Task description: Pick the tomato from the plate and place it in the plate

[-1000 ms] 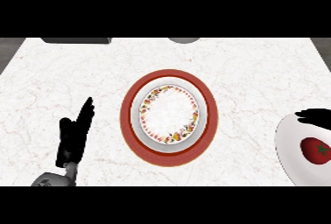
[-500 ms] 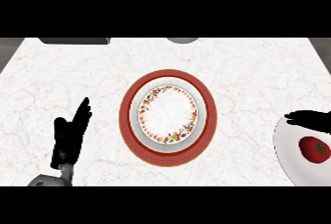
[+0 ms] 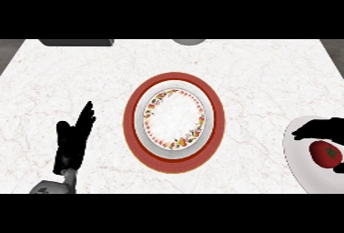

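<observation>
A red tomato [image 3: 326, 153] lies on a white plate [image 3: 299, 170] at the right edge of the head view. My right hand [image 3: 322, 129] comes in from the right edge. Its fingers reach over the far side of the tomato, and a bit of the thumb [image 3: 339, 168] shows at its near side. The fingers are spread and not closed on the tomato. In the middle of the counter stands a red plate [image 3: 134, 136] with a white, flower-rimmed plate [image 3: 174, 119] on it. My left hand [image 3: 73, 139] rests open at the left, fingers up.
The white marble counter [image 3: 269, 82] runs across the whole view. A dark object [image 3: 75, 42] and a grey round one [image 3: 188, 41] show at the far edge. Bare counter lies between the red plate and the white plate.
My right hand has come further in over the white plate, its fingers lower and closer to the tomato, with the thumb now showing below it. The left hand has barely shifted.
</observation>
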Available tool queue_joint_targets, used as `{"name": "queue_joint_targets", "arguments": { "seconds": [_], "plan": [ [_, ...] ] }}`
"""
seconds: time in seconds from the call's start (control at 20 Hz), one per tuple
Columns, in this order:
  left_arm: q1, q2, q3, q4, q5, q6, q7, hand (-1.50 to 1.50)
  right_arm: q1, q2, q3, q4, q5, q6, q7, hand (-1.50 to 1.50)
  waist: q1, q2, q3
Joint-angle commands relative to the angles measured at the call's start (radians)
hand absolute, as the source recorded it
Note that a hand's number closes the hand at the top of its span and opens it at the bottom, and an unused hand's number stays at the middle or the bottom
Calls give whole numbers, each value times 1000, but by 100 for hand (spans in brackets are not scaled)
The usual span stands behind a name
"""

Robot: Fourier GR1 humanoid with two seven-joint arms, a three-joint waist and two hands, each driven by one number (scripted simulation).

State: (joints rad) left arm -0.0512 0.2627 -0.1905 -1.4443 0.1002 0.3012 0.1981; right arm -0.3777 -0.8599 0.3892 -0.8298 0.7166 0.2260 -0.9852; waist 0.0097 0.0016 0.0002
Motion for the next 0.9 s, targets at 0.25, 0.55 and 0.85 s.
{"name": "queue_joint_targets", "arguments": {
  "seconds": [0.25,0.55,0.85],
  "plan": [
    [20,10,43,-13,3,-47,-10,0,-25,23,-30,45,28,-50,-165,150,-2,0,0],
    [22,-30,23,11,-42,-18,-22,0,-7,165,-86,-47,-28,-105,101,150,-18,-5,-1],
    [6,-19,13,-16,-32,-20,29,0,-109,502,-73,-73,-16,-137,535,150,8,-28,-10]
  ]
}}
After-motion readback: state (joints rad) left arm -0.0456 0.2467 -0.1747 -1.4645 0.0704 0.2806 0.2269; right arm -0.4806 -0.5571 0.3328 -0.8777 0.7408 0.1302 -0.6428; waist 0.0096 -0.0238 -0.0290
